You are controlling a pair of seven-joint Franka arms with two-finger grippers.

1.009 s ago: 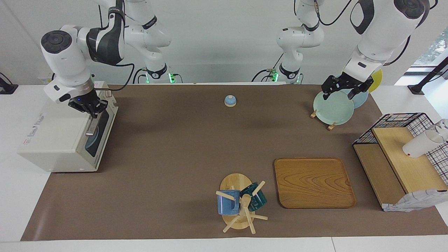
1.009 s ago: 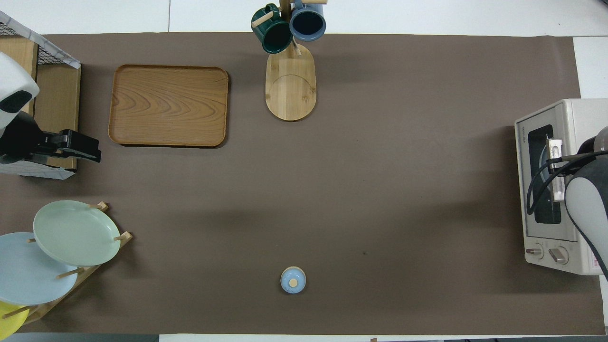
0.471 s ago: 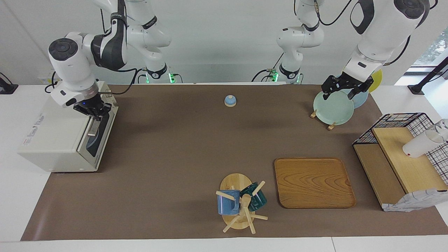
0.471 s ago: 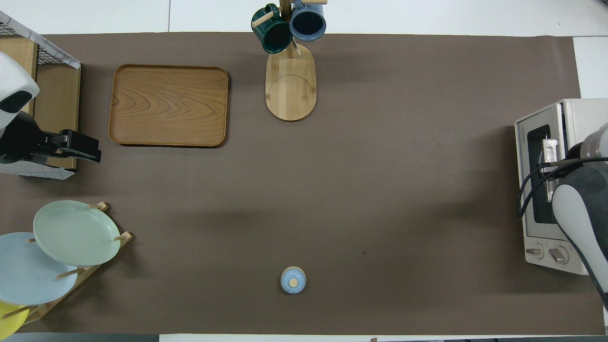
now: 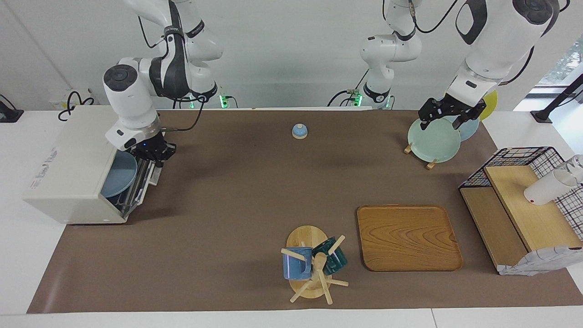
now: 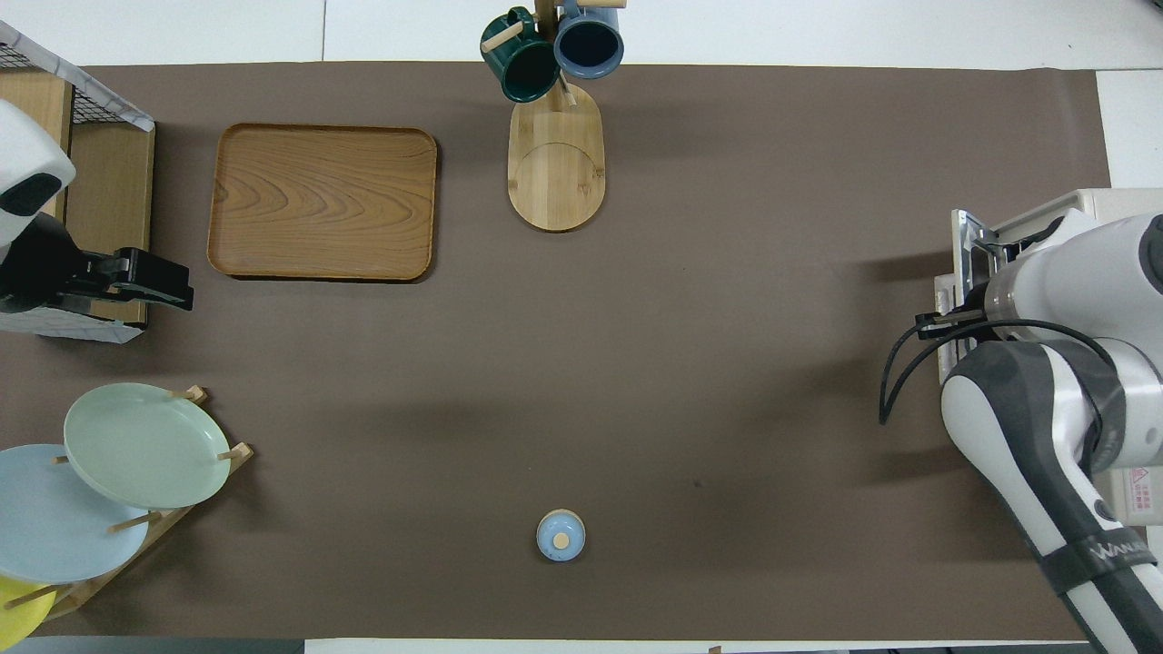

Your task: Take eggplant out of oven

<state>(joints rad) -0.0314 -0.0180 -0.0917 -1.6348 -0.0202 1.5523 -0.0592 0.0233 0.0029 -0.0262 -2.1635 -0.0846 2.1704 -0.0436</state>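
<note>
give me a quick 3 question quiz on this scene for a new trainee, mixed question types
1. True or false: the oven door is swung partly open, with the right gripper at its handle end.
2. What shows inside the oven? A) a blue plate B) a mug C) nothing
3. What is the left gripper over?

Key
1. True.
2. A, a blue plate; no eggplant shows.
3. Bare table, near the plate rack, where the left arm waits.
</note>
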